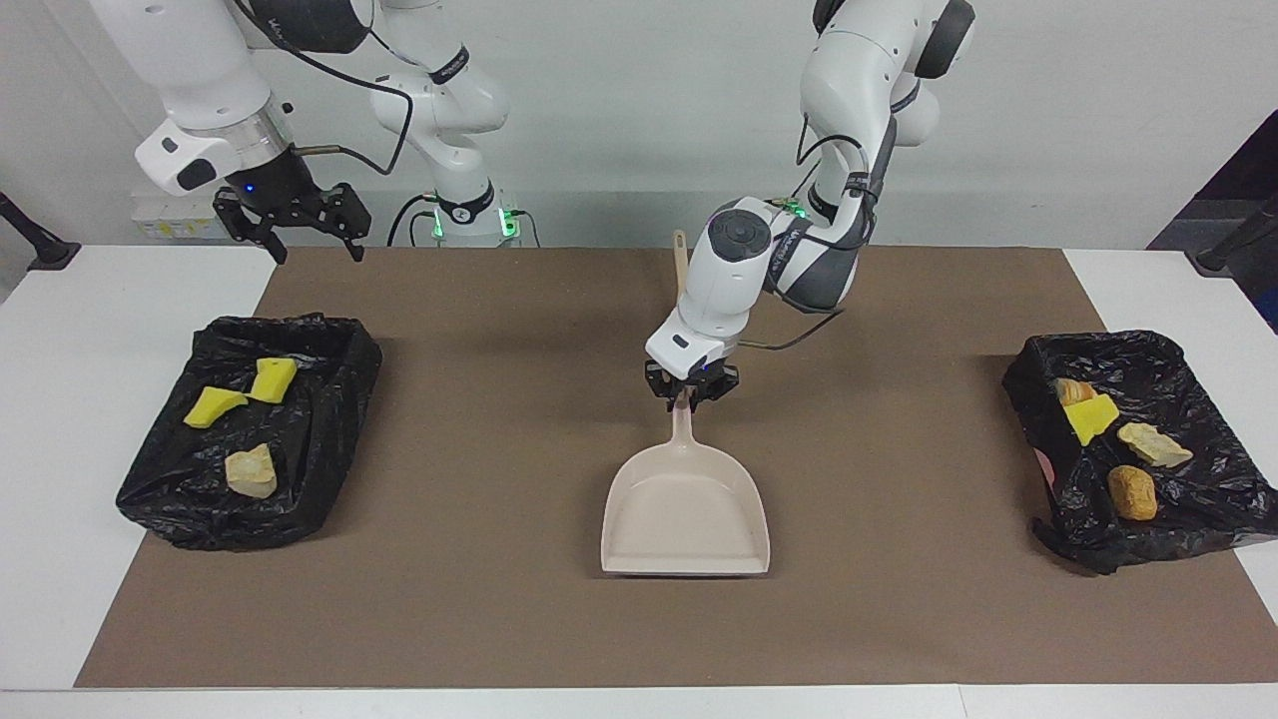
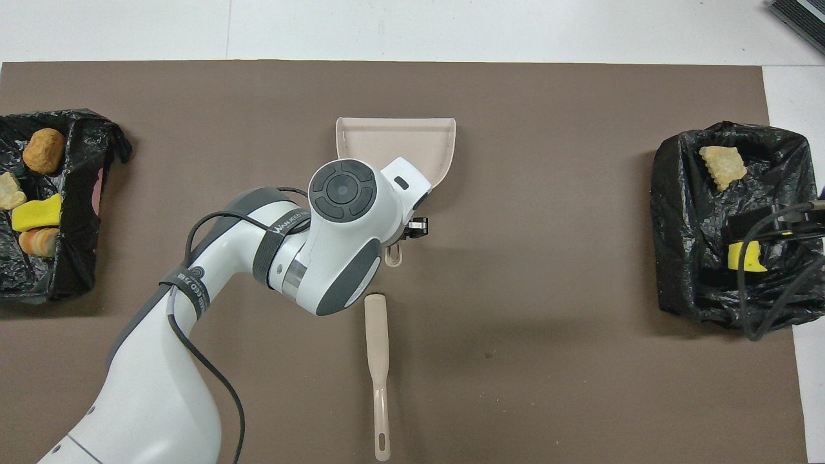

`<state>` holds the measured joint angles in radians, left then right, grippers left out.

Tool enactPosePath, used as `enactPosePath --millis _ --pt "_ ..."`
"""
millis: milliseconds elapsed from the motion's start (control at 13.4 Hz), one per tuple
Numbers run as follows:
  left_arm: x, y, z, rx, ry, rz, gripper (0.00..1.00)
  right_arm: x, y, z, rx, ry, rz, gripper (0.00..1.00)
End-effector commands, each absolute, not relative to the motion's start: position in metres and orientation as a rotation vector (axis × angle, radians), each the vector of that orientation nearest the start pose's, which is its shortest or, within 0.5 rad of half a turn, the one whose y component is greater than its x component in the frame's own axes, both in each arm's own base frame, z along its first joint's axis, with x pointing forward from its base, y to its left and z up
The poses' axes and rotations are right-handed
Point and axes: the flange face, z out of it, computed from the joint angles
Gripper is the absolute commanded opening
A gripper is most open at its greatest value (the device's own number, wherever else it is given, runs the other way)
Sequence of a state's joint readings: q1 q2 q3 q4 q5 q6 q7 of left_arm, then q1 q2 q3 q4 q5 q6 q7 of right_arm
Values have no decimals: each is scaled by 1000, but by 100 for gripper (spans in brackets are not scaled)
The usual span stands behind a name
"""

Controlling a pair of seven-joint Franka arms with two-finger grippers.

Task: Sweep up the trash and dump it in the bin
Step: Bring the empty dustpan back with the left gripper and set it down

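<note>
The left claw holds a beige dustpan just above the brown mat in the middle of the desk, its open mouth pointing away from the robots. The left arm reaches in over the pan's nearer part, and its wrist hides most of the left claw, which sits at the dustpan's handle. Nearer the robots, a slim beige brush handle lies flat on the mat, apart from the pan. At each end of the mat stands a bin lined with black plastic: one bin holds four trash scraps, the other bin a pale foam lump and two yellow sponge pieces, partly covered by a black cable
</note>
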<state>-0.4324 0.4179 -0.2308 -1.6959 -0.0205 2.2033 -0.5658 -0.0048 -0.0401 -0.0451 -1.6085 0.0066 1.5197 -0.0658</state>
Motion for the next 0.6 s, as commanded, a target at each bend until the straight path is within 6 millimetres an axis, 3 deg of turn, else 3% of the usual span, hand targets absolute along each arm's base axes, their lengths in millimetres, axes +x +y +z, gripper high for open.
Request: enactPosePath --millis 0,373,447,522 --pt "541 -397 370 -3322 80 -38 0 538 -25 627 -3115 1 55 100" --pt "546 -395 360 -3319 88 -30 1 538 -25 627 -3115 1 55 100" --pt "547 -395 363 -3321 87 -40 23 538 -25 627 -3115 1 55 100" --pt "549 -394 365 -3319 89 -59 96 538 -25 627 -3115 1 55 100"
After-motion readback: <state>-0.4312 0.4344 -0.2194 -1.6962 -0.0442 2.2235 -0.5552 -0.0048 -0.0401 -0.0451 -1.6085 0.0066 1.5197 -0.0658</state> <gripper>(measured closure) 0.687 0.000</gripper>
